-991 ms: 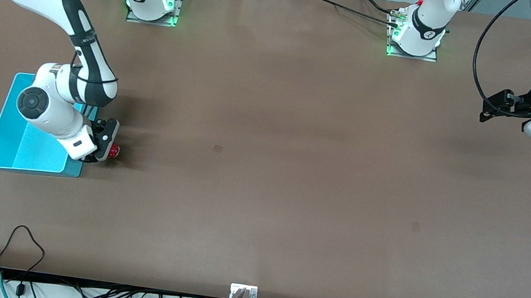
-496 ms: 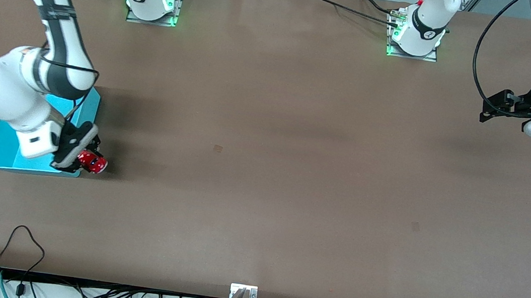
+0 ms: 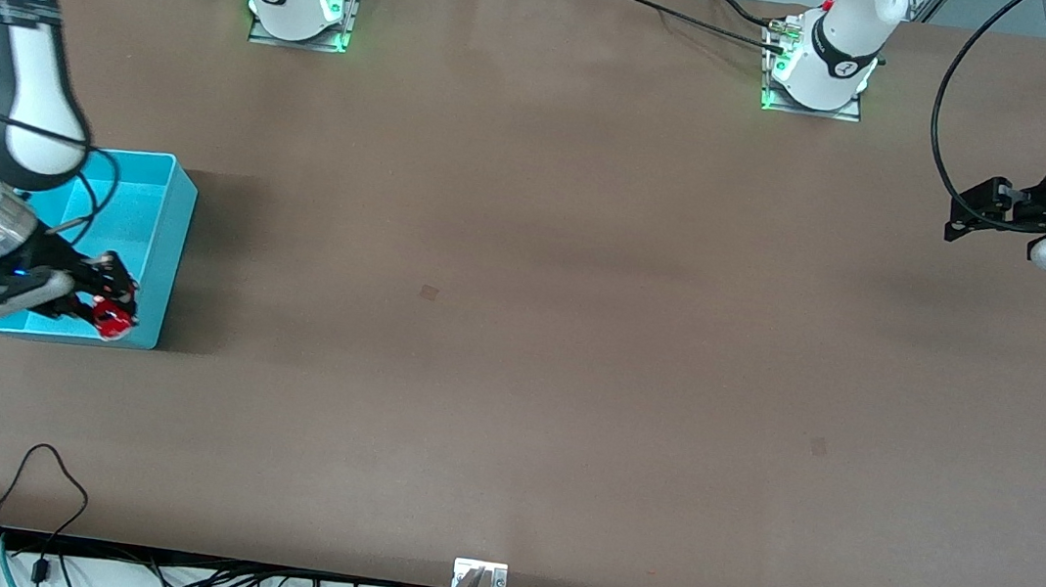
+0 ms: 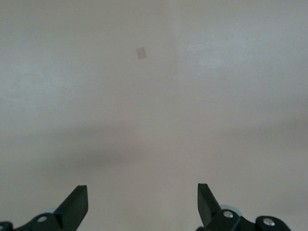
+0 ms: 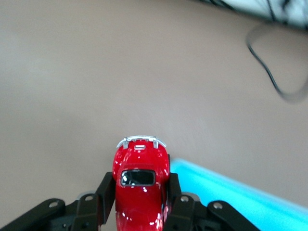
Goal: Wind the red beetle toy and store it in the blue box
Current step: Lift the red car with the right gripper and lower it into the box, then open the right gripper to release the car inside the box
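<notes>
Beetle carried to the bin, release pending.
Right gripper (image 3: 109, 317) clenched on the red beetle toy (image 5: 140, 185), over the blue box (image 3: 168, 224) at its camera-side corner; move inward (toward centre), lower, then release. Left gripper (image 4: 142, 204) waits, released.

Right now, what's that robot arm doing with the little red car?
The right gripper is shut on the red beetle toy, carrying it over the corner of the blue box nearest the front camera. The toy has not been let go. The left gripper hangs open over bare table at its own end, and that arm waits.
</notes>
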### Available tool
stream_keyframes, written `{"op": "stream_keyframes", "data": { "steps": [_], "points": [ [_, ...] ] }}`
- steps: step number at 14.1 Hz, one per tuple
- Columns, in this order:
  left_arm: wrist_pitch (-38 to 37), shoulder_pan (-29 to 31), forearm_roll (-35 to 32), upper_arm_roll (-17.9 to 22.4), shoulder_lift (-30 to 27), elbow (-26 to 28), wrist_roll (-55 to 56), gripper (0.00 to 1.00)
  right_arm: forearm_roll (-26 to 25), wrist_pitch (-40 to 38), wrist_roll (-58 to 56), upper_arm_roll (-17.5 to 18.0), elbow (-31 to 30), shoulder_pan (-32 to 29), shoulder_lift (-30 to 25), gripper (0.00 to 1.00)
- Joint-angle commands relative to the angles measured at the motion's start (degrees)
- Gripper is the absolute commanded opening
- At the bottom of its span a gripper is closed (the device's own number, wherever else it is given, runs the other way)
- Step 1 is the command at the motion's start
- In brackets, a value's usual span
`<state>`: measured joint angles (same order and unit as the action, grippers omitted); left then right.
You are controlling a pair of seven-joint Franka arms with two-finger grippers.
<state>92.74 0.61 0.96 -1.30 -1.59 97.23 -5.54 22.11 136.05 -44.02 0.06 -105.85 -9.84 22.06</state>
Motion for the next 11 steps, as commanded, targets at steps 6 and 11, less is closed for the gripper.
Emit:
{"op": "stream_keyframes", "data": {
  "steps": [6, 11],
  "points": [
    [-0.5, 0.2, -0.1, 0.1, 0.9, -1.5, -0.9, 1.00, -11.1, -3.1, 16.8, 0.6, -0.4, -9.6, 3.4, 0.12],
    [-0.5, 0.3, -0.1, 0.1, 0.9, -1.5, -0.9, 1.00, -12.6, -2.6, 23.9, 0.6, -0.9, -9.0, 8.2, 0.16]
  ]
}}
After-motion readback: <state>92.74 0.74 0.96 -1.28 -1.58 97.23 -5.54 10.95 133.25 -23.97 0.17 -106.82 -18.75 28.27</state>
